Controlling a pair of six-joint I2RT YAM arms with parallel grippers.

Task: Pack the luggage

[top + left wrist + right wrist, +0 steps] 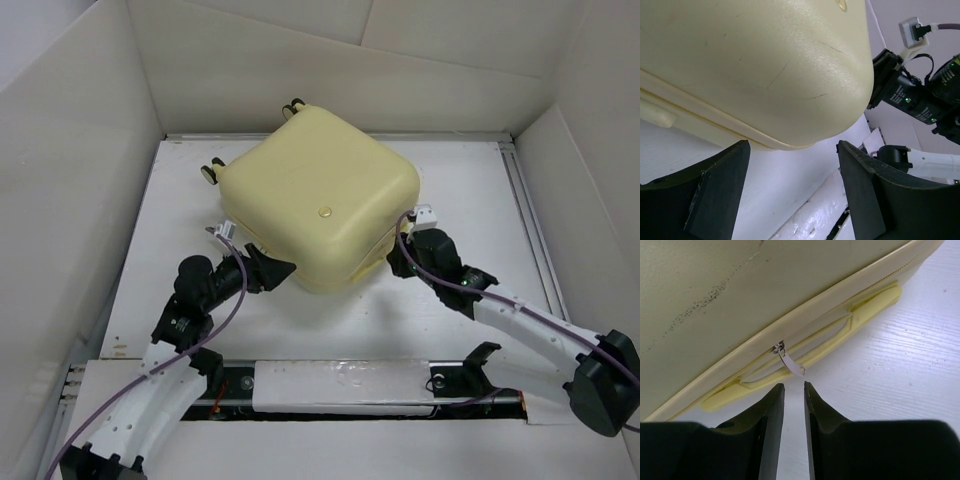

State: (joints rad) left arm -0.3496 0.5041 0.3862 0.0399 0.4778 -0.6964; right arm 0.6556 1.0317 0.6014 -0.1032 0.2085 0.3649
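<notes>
— Nearest to the lens, the right gripper keeps only a narrow slit between its jaws, and nothing sits in it. A metal zipper pull hangs just ahead of the tips, not touching them.

— And the left gripper?

— Spread wide, holding nothing, at the 7 o'clock corner of the luggage. The right one is at its 4 o'clock side, beside the pale handle.

— Where does the luggage lie?

— Flat on the white table, both shells together, in the middle and toward 12 o'clock. Its wheels point to 11 o'clock.

— How much room is free?

— The widest part is at 3 o'clock. A narrower strip is at 9 o'clock, and a band at 6 o'clock runs before the mounting rail. High walls close the table at 9, 12 and 3 o'clock.
</notes>
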